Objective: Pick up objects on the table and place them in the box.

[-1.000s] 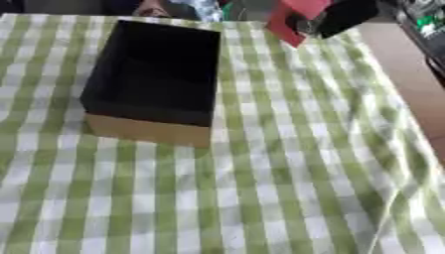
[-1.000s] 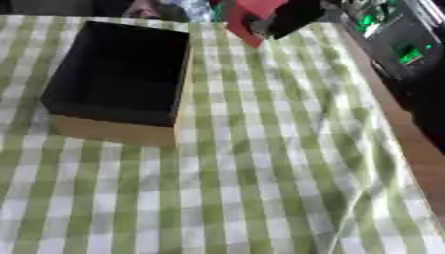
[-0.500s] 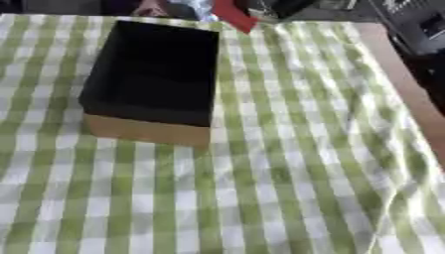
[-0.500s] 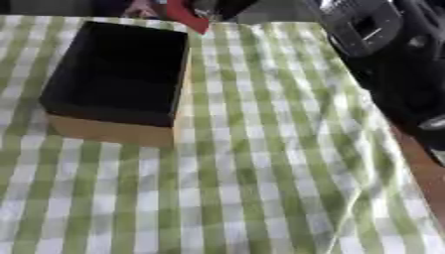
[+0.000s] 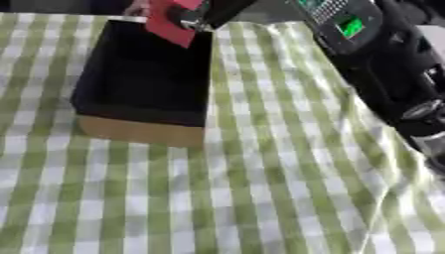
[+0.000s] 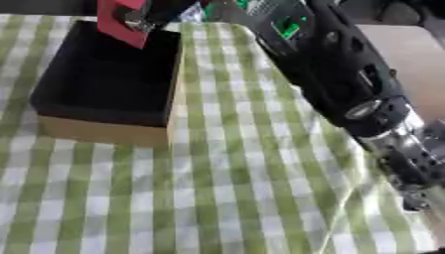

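Status, one carry in progress: my right hand (image 5: 201, 14) is clenched on a red block (image 5: 170, 24) and holds it above the far right corner of the box (image 5: 139, 130), not yet let go. Box interior reads black and, as far as I can make out, holds nothing yet; outer walls tan cardboard. Remaining: lower and release the red piece, then check for other items, of which I see none on the cloth from here. Left hand: out of sight in both eyes. Surface: desk under a green-and-white checked cloth (image 5: 287, 198), wrinkled toward the right edge. Room: dark, indistinct background beyond the far edge.
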Robot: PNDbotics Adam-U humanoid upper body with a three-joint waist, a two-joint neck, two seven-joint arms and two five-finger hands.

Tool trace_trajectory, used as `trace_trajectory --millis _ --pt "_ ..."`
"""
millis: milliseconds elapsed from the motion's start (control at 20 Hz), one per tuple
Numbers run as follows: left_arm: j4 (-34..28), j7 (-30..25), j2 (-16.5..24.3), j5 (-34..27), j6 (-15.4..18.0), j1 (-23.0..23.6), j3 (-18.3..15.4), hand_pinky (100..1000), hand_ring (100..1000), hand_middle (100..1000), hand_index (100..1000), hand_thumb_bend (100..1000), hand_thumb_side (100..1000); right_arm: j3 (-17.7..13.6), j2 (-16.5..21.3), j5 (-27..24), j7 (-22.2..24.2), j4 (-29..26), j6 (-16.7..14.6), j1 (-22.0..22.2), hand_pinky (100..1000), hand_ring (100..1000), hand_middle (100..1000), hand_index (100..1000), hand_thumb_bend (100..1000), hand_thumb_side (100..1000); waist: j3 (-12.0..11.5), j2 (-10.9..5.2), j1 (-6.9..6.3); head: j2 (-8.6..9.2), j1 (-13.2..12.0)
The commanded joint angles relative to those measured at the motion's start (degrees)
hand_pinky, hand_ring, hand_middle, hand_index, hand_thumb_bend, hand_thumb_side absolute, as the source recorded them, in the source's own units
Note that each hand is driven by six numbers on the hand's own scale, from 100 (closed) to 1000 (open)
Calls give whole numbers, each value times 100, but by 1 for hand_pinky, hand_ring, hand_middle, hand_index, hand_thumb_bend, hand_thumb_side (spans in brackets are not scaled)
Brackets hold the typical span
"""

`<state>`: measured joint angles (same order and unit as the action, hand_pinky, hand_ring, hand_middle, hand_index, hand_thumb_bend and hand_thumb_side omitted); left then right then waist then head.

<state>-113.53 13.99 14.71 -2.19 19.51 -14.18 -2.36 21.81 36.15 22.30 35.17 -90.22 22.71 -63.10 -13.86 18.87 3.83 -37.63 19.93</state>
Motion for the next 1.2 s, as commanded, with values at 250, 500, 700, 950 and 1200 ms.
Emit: trace_trajectory --millis 250,500,700,950,1200 --pt "-106 -48 69 -49 6 -81 17 826 535 630 777 180 784 122 -432 379 -28 532 -192 -211 728 621 422 702 100 367 -66 8 45 88 101" --pt "-106 -63 61 -62 -1 -90 23 827 534 630 777 180 784 260 -666 864 -59 936 -426 -158 730 655 461 746 100 381 -78 7 43 116 137" --pt "-106 -72 56 -60 -11 -85 21 828 534 630 777 180 785 281 -719 1082 42 1028 -706 -116 770 740 594 877 100 461 -68 12 46 113 127" --pt "-106 -79 54 -63 -17 -85 23 827 534 631 778 181 785 283 -728 1154 351 1034 -1058 -84 879 906 877 1000 349 608 -51 11 39 116 117" --pt "-106 -80 53 -71 -19 -80 27 828 534 632 778 181 784 246 -725 1221 440 1015 -1239 -96 884 907 889 1000 400 625 -41 7 23 115 116"
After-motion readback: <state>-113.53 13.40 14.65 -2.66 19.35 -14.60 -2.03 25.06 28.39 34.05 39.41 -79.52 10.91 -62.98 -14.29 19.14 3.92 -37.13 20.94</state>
